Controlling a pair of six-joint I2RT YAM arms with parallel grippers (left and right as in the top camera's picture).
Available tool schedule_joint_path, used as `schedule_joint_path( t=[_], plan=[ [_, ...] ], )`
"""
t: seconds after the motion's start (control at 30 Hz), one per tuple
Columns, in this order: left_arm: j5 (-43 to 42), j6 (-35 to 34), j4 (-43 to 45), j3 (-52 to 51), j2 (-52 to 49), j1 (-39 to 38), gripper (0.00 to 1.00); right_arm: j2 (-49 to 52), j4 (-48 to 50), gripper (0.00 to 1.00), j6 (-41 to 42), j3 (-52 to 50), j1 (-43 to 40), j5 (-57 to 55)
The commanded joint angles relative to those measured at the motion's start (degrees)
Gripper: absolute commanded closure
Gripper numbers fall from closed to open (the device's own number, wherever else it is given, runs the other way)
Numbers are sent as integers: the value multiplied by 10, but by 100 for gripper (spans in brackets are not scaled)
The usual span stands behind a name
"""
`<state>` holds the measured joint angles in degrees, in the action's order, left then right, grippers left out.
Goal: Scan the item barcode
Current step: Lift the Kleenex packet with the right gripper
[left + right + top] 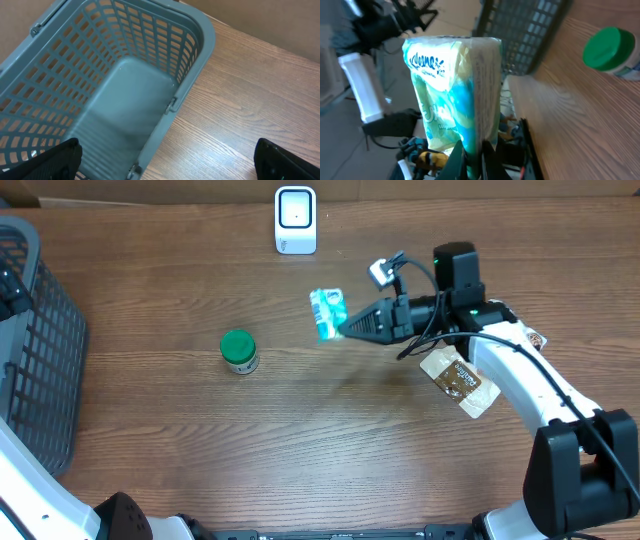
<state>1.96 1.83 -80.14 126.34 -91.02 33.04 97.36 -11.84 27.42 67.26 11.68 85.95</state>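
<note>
**Assessor:** Status of the working arm?

**Inspector:** The right gripper (347, 327) is at centre-right of the overhead frame. Its jaws are pinched fully together on one thin edge of the tissue pack (327, 313). The pack is held in the air, off the table. It sits below and slightly right of the scanner (296, 220), which stands at top centre. Pack and scanner are near each other but apart.

**Assessor:** Is the barcode located?

**Inspector:** No, it is not visible in any view. The right wrist view shows the branded face and one narrow side only. I judge the code lies on a face turned away from the cameras.

**Assessor:** What do you recommend for this step?

**Inspector:**
- Carry the pack up the frame towards the scanner's window.
- Roll the wrist until the coded face meets the window squarely, then hold steady.
- Rotate slowly. The grip is narrow, at one end, on soft wrapper, so the pack could pivot or slip.
- Keep the film flat, since creases or glare may spoil the read.

**Assessor:** Anything else to note?

**Inspector:** The left gripper (167, 160) has its jaws spread wide and holds nothing. It hangs above the grey basket (195, 45) at the left edge. A green-lidded jar (239, 351) stands left of centre, and a brown packet (460, 380) lies beneath the right arm. Neither is on the likely path to the scanner.
</note>
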Motion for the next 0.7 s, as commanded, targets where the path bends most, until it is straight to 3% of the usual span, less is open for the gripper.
schedule_joint_path(
  t=[0.0,0.5,0.67],
  plan=[
    [-3,-4,2,0,3,0,0,-3,40,96,94,4,-13,40],
    [-3,-4,2,0,3,0,0,-4,385,96,440,4,-16,40],
    [-3,-3,2,0,3,0,0,-4,438,96,479,4,-16,40]
  ],
)
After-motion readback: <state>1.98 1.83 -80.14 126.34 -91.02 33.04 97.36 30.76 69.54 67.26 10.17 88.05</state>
